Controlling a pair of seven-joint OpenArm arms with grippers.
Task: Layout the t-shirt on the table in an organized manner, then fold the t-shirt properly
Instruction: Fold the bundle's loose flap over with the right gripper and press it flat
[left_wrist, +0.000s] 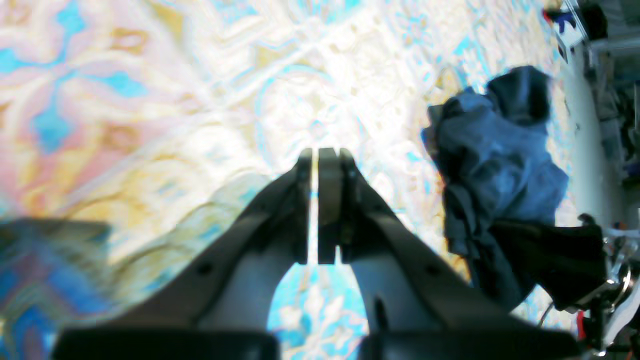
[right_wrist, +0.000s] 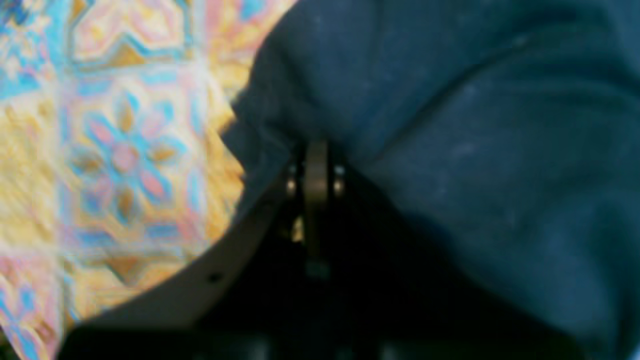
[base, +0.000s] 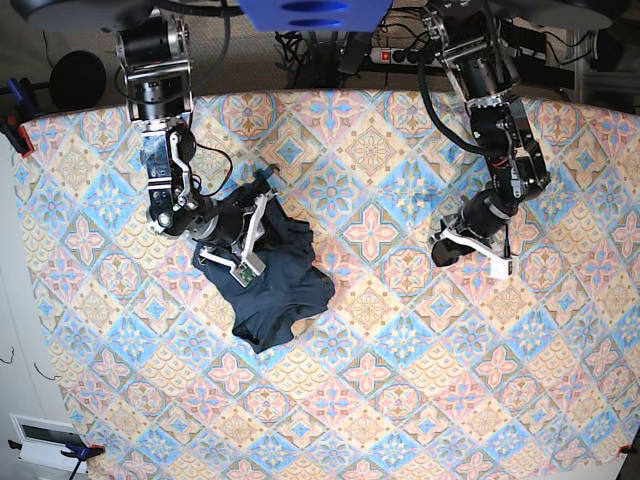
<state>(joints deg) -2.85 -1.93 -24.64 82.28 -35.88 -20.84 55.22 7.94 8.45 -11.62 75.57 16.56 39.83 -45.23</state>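
Observation:
The dark navy t-shirt (base: 280, 285) lies crumpled in a heap on the patterned table (base: 400, 400), left of centre. My right gripper (base: 262, 215) is at the heap's upper edge. In the right wrist view its fingertips (right_wrist: 316, 146) are pressed together, shut and in plain view over the t-shirt (right_wrist: 450, 130). My left gripper (base: 438, 254) hangs over bare table to the right, well apart from the garment. Its jaws (left_wrist: 315, 152) are shut with nothing between them. From there the t-shirt (left_wrist: 500, 165) shows as a bunched mound at the right.
The diamond-tiled cloth (right_wrist: 125, 150) covers the whole table. Cables and a power strip (base: 400, 55) run behind the far edge. Clamps (base: 15, 125) hold the cloth at the left corner. The right arm's dark body (left_wrist: 550, 265) sits beside the garment in the left wrist view.

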